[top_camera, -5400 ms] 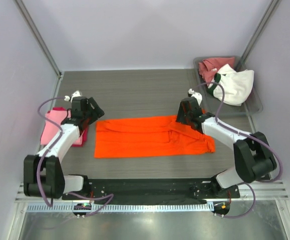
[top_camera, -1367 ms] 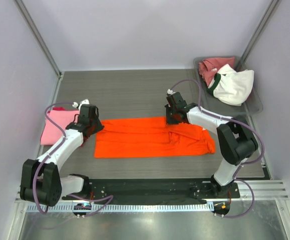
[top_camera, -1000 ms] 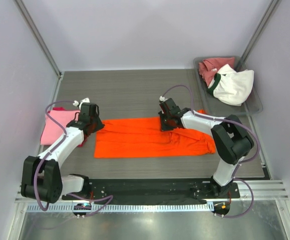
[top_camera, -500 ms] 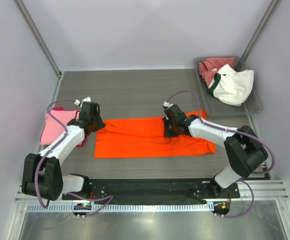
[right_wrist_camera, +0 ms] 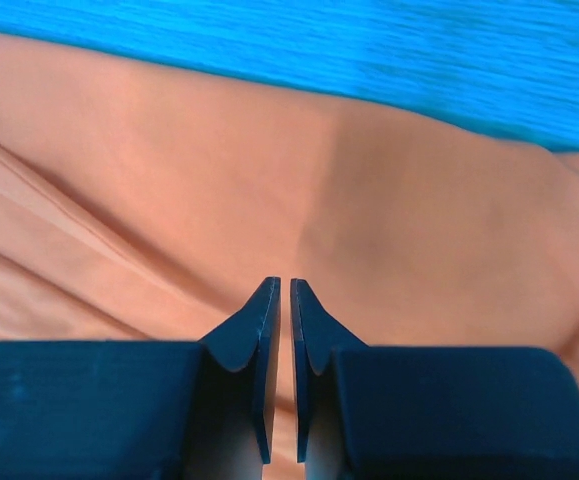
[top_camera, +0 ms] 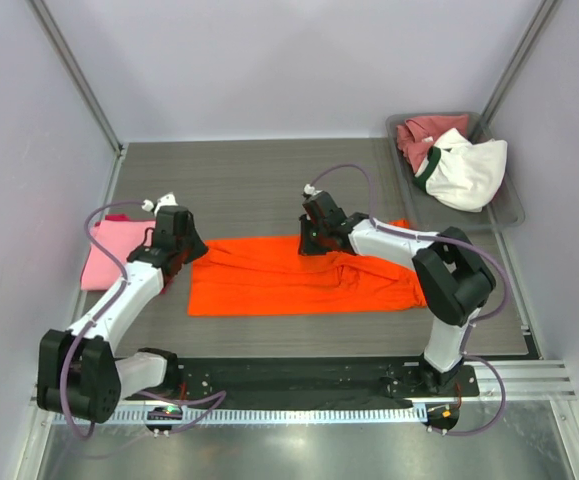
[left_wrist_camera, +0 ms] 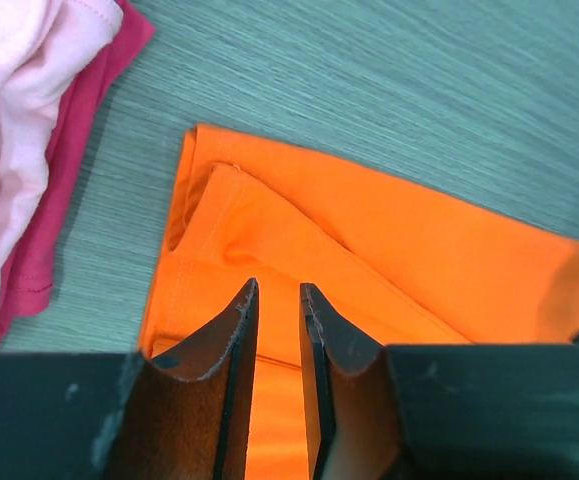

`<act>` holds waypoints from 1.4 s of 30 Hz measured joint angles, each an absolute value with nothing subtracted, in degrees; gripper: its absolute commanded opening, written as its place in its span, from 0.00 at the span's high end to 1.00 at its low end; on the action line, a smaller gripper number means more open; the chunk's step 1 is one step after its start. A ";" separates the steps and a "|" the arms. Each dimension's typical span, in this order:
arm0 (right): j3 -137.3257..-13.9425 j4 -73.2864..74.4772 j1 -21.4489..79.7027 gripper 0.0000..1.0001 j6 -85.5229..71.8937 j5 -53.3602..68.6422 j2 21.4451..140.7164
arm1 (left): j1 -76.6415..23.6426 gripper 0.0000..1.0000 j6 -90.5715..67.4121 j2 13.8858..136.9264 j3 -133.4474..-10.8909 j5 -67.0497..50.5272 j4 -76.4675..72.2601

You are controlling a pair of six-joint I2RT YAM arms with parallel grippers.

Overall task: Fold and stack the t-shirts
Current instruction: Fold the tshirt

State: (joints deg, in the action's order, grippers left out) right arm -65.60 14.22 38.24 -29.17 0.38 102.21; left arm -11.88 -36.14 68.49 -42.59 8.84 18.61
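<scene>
A: We are logging the orange t-shirt [top_camera: 269, 275]. It is lying on the grey table [top_camera: 249, 185] as a long flat band between the two arms, with its right end rumpled.

B: Agreed. We are seeing the left gripper [left_wrist_camera: 277, 290] hanging over the shirt's left end, where a folded hem is showing. Its fingers are standing a little apart, and we are seeing nothing caught between them.

A: The right gripper [right_wrist_camera: 285, 285] is sitting low over the shirt's far edge, near the middle of the band. Its fingers are almost together, with only a slit between them. We are seeing no cloth in that slit.

B: We are also noting the light pink t-shirt [left_wrist_camera: 9, 120] at the table's left edge, just beside the orange one. It is lying on a magenta t-shirt [left_wrist_camera: 79, 170].

A: In the far right corner we are seeing a grey tray [top_camera: 514, 210]. It is holding a rose-red t-shirt [top_camera: 424, 132] and a white t-shirt with a dark green collar [top_camera: 469, 172], both crumpled.
</scene>
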 measured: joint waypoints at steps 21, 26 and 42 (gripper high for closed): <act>-52.80 -8.86 42.00 0.86 -36.10 -1.37 101.80 | -11.88 0.74 -37.08 59.75 -35.97 7.92 15.16; -54.39 -11.73 42.15 0.86 -36.51 -1.10 103.50 | -11.88 0.75 -37.06 59.48 -35.33 7.92 13.37; -62.87 -17.50 44.25 0.86 -38.13 2.07 114.06 | -11.88 0.74 -36.99 58.87 -33.87 9.32 11.77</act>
